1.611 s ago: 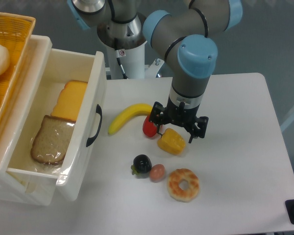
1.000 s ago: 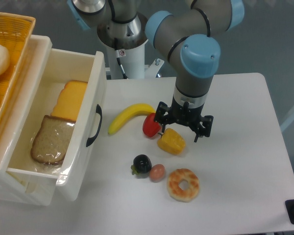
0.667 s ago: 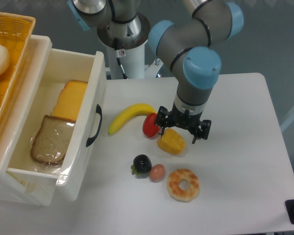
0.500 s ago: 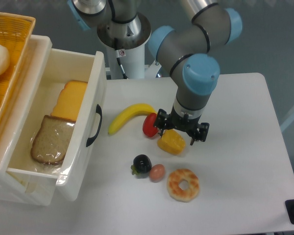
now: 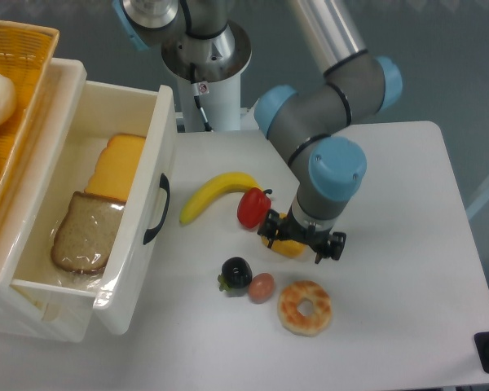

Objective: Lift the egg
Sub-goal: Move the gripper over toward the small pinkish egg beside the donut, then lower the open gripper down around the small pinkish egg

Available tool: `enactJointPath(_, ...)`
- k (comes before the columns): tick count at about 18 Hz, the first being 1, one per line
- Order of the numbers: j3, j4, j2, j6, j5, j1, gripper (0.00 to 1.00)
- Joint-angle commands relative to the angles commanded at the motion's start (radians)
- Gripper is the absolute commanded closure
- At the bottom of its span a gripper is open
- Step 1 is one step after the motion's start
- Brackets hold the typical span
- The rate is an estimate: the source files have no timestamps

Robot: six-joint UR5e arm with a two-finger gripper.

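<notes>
Since the egg (image 5: 262, 286) is just sitting on the white table (image 5: 407, 269) a bit below the middle of the frame, I'd say the actual pick hasn't happened yet. It's wedged in a tight little row: touching or nearly touching the dark purple fruit (image 5: 236, 273) on its left, with the donut (image 5: 305, 306) just beside it to the lower right. The gripper (image 5: 304, 239) is up and to the right of the egg, hovering low over the yellow corn-looking thing (image 5: 284, 244), which it mostly hides. Its fingers look spread apart with nothing between them that it's actually lifting, so open and empty as far as I can see, though the angle makes it hard to say exactly how wide. So what's left is basically everything: shift down-left over the egg, drop, close, lift. My guess is the tricky bit is the crowding, since one finger has to slot in next to the fruit or the donut without knocking them, and a smooth little oval like that could squirt out if the pinch is off-centre. Further out there's a red pepper (image 5: 253, 207) and a banana (image 5: 214, 194) above the egg, and the open drawer (image 5: 143, 155) with bread slices (image 5: 85, 231) on the left side.
</notes>
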Motion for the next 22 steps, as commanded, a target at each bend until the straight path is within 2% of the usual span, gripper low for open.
enactJointPath(3, 0.023, 0.003, -0.031, 0.002, 0.0, -0.021, 0.0)
enactJointPath(5, 0.023, 0.031, -0.038, -0.002, 0.0, -0.028, 0.0)
enactJointPath(22, 0.015, 0.058, -0.065, -0.002, 0.0, -0.064, 0.0)
